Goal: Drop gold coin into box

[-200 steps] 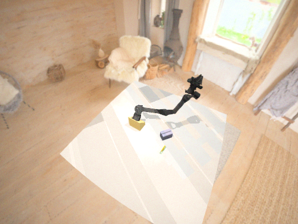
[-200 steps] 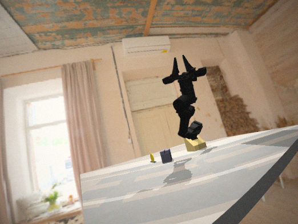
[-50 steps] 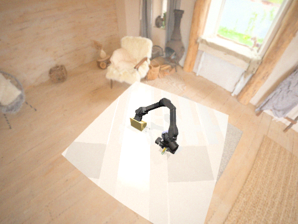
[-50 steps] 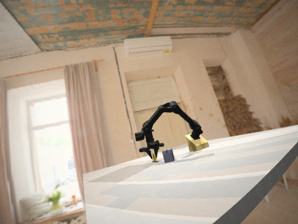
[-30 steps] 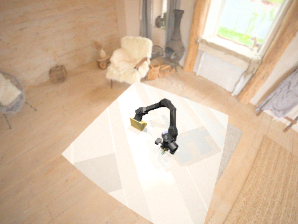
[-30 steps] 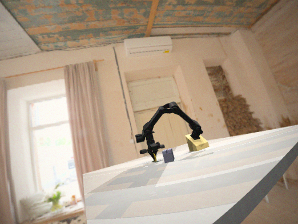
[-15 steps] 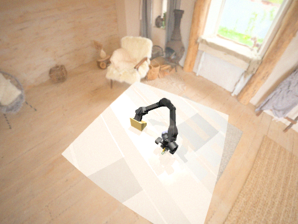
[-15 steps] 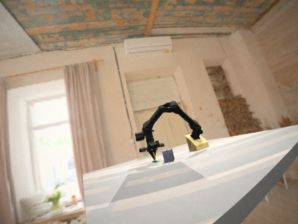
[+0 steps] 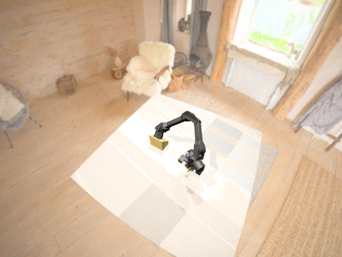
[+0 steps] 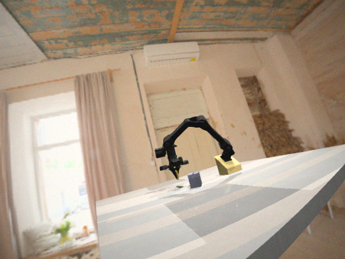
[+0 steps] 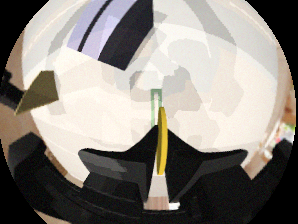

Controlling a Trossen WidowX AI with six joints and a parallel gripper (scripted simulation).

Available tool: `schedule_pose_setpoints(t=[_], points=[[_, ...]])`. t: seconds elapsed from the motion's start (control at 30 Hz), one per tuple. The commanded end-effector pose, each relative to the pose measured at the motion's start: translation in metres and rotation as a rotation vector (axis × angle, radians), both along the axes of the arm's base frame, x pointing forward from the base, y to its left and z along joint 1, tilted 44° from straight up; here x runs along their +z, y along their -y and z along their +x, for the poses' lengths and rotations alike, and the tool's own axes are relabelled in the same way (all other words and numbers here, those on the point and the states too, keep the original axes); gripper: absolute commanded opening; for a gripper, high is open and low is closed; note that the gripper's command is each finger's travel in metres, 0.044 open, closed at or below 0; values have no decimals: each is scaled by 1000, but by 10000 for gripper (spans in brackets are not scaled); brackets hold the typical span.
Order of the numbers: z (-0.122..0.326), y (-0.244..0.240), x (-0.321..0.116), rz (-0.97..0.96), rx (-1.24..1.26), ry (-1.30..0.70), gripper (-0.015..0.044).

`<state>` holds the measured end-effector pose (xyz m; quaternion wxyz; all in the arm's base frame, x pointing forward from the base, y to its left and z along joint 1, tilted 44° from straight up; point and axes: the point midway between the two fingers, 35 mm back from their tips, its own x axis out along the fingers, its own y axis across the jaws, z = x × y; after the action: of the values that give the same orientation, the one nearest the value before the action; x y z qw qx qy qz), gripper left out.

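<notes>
The gold coin (image 9: 189, 170) (image 10: 177, 174) (image 11: 162, 145) is upright, seen nearly edge-on in the wrist view. My gripper (image 9: 189, 168) (image 10: 176, 170) (image 11: 158, 128) is shut on it, and the coin sticks out past the fingertips. The green holder (image 9: 187, 175) (image 10: 179, 187) (image 11: 156, 91) lies on the table below; a gap shows between it and the coin in the exterior view. The closed grey-violet box (image 10: 195, 180) (image 11: 127, 37) stands beside the holder, toward the arm's base. Its lid slot (image 11: 95, 24) shows as a dark line in the wrist view. The arm mostly hides the box in the top view.
A yellow wedge-shaped block (image 9: 158, 143) (image 10: 229, 166) (image 11: 40, 92) stands at the arm's base, beyond the box from the gripper. The pale patterned table top (image 9: 137, 164) (image 10: 231, 211) carries the arm, box and holder.
</notes>
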<state>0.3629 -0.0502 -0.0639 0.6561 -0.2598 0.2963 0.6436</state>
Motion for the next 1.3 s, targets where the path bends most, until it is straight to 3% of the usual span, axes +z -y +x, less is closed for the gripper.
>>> schedule_pose_setpoints(t=[0.0, 0.53, 1.1, 1.27], points=[[2, 10, 9, -7, 2, 14, 0], [-2, 31, 35, -1, 15, 9, 0], [1, 36, 31, -4, -380, -367, 0], [1, 36, 31, -5, -396, -382, 0]])
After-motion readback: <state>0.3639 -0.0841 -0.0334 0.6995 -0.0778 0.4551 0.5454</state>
